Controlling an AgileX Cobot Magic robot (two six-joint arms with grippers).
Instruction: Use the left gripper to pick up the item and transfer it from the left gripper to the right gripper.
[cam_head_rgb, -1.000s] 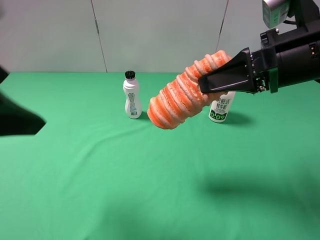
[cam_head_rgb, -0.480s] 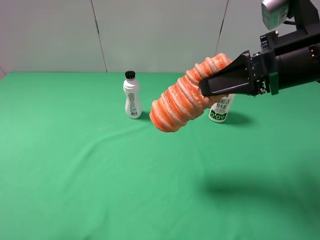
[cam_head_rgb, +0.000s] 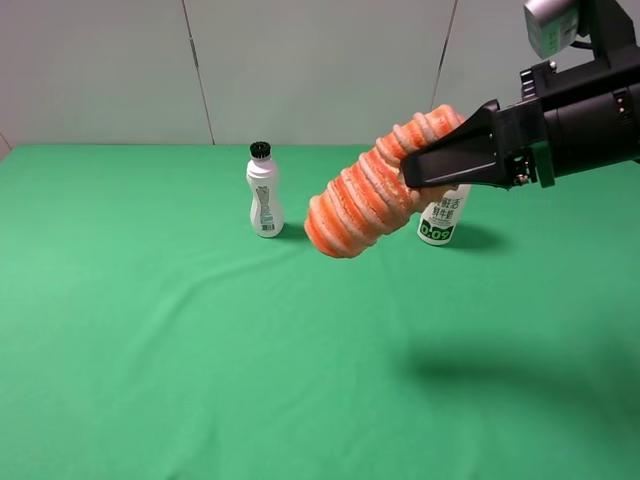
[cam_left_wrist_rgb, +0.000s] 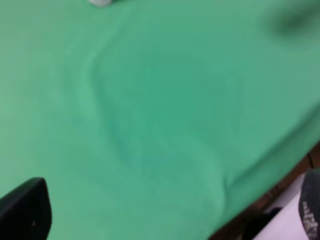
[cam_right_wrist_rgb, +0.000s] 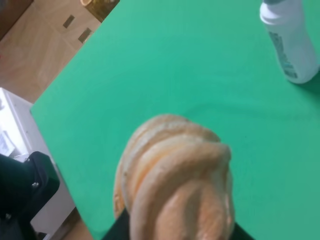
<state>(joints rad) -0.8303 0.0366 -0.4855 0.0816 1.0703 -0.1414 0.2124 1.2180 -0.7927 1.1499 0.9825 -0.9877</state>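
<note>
Right end effector (cam_head_rgb: 415, 170) is clamped shut on the upper end of the item (cam_head_rgb: 365, 195), so it hangs tilted in the air over the green tabletop (cam_head_rgb: 200, 350), near a white bottle (cam_head_rgb: 441, 218). Left end effector (cam_left_wrist_rgb: 165, 210) is wide open and empty, so the handoff looks done to me.

You can read little here. On the bench (cam_head_rgb: 150, 330), the right-hand white bottle (cam_head_rgb: 440, 222) has a green band near its base with big white figures that look like "009". The dark Chinese characters above them are too small to read, and the orange roll (cam_head_rgb: 365, 195) covers the rest. The black-capped bottle (cam_head_rgb: 264, 195) bears green print, unreadable. In the right wrist view, the blurred bottle (cam_right_wrist_rgb: 290, 42) shows only grey lines of print.
</note>
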